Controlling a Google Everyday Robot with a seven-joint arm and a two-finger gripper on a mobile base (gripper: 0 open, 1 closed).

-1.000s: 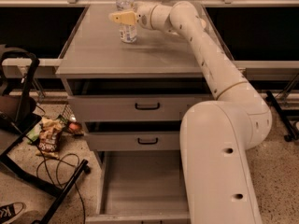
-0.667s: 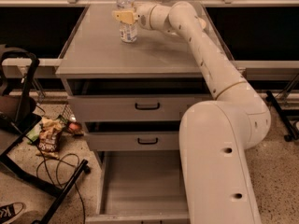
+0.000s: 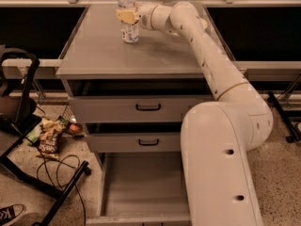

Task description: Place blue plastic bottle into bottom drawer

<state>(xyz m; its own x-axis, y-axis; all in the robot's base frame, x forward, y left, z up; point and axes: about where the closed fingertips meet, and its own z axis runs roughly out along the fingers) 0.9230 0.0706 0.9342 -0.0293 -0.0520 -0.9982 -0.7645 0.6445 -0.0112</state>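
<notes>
The blue plastic bottle is clear, with a white cap and a printed label. It stands upright at the back of the grey cabinet's top. My gripper reaches in from the right and sits at the bottle's upper half, below its shoulder. The bottom drawer is pulled out wide open below the two shallower drawers, and its grey floor is bare. My white arm hides the drawer's right side.
The top drawer and middle drawer, both with black handles, are closed. Snack bags, cables and a black chair frame lie on the floor to the left. A shoe is at the bottom left.
My gripper has shifted slightly right, closing in on the bottle. The bottle still stands in the same spot on the cabinet top.
</notes>
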